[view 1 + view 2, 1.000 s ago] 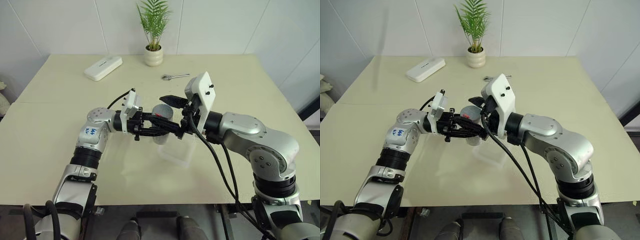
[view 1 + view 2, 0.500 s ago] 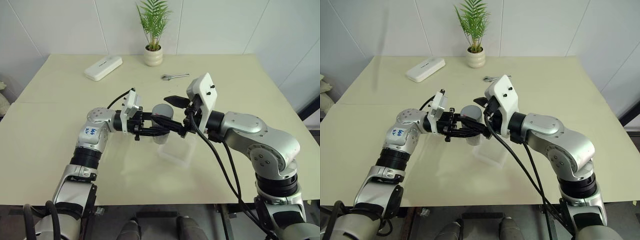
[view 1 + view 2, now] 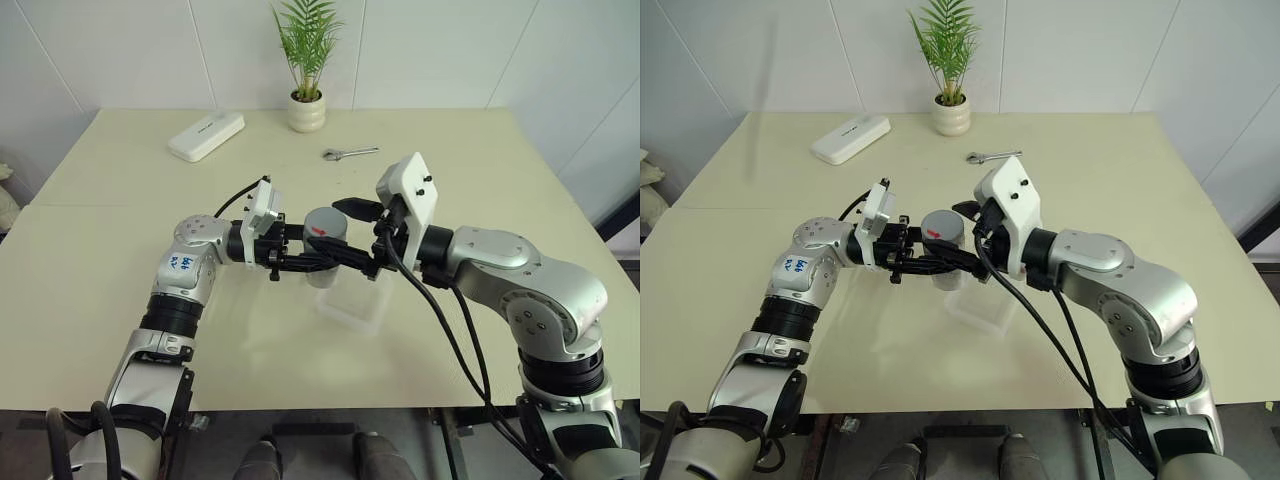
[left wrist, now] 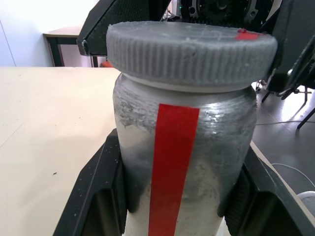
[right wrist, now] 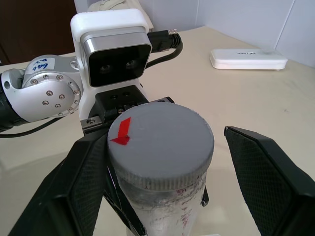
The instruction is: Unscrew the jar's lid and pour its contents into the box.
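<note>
My left gripper (image 3: 342, 258) is shut on the jar (image 3: 324, 262), a clear cylinder with a red stripe (image 4: 172, 162), and holds it upright just above the box (image 3: 352, 303). Both black fingers (image 4: 101, 189) press on the jar's sides. The gray lid (image 5: 160, 140) with its red mark sits on the jar. My right gripper (image 3: 352, 236) is open, level with the lid. Its fingers (image 5: 268, 179) stand on either side, and a gap shows beside one of them. The jar's cloudy wall hides the contents.
At the table's far side stand a white plant pot (image 3: 307, 112), a white oblong device (image 3: 206, 135) and a metal wrench (image 3: 350, 152). Bare tabletop (image 3: 100, 250) lies to the left and right of the arms.
The right gripper has edged slightly to the right, so more of the lid shows. The left gripper and the jar have kept still.
</note>
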`<state>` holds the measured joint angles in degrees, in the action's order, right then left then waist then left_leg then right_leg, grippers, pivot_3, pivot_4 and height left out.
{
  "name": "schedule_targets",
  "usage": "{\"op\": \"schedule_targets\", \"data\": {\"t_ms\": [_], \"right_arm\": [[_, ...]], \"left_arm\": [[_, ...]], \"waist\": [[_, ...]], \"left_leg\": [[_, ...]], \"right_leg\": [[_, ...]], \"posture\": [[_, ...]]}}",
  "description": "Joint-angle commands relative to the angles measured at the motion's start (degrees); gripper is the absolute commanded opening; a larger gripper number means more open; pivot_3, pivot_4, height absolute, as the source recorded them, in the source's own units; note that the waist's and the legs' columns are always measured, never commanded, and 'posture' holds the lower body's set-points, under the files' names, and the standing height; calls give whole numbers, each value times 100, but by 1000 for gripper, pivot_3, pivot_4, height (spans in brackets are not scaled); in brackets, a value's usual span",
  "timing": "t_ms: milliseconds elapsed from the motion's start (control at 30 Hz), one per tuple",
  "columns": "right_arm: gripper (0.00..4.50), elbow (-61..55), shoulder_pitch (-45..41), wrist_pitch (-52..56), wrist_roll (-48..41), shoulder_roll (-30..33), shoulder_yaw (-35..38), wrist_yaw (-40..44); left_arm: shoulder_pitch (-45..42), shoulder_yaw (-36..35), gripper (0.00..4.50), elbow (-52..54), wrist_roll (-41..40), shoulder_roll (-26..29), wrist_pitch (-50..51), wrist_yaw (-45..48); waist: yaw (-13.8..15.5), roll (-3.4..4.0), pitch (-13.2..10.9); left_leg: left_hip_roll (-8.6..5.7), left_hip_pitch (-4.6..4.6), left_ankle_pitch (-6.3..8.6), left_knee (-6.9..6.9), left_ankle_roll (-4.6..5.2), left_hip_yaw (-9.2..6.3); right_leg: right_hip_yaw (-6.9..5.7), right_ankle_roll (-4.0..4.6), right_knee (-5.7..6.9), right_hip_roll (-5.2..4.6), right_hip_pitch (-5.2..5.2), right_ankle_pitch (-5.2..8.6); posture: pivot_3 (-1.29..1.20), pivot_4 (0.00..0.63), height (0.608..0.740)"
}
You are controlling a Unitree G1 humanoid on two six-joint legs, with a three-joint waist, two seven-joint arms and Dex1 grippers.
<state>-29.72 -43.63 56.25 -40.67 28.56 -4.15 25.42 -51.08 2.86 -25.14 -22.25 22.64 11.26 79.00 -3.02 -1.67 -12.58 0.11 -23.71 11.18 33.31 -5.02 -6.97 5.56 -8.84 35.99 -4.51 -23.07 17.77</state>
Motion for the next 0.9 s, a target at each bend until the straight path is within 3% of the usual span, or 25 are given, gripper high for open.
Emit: {"op": "schedule_targets", "data": {"t_ms": [33,400,567,900], "right_arm": [[3795,-226,-32,-78,-22,77,204,49],[3795,-241,-48,-105,-74,102,253,90],[2616,-267,-51,-131,-115,90,264,117],[2616,-247,-177,-197,-149,50,373,81]], "left_arm": [[-23,-39,1979,203,-42,39,-29,8],[-37,-34,1979,145,-22,30,-70,9],[-33,-31,1979,145,-22,31,-66,5],[5,24,1979,169,-14,47,-16,62]], "waist": [[0,0,0],[0,0,0],[0,0,0],[0,0,0]], "left_leg": [[0,0,0,0,0,0],[0,0,0,0,0,0],[0,0,0,0,0,0],[0,0,0,0,0,0]], "right_leg": [[0,0,0,0,0,0],[0,0,0,0,0,0],[0,0,0,0,0,0],[0,0,0,0,0,0]], "posture": [[0,150,740],[0,150,740],[0,150,740],[0,150,740]]}}
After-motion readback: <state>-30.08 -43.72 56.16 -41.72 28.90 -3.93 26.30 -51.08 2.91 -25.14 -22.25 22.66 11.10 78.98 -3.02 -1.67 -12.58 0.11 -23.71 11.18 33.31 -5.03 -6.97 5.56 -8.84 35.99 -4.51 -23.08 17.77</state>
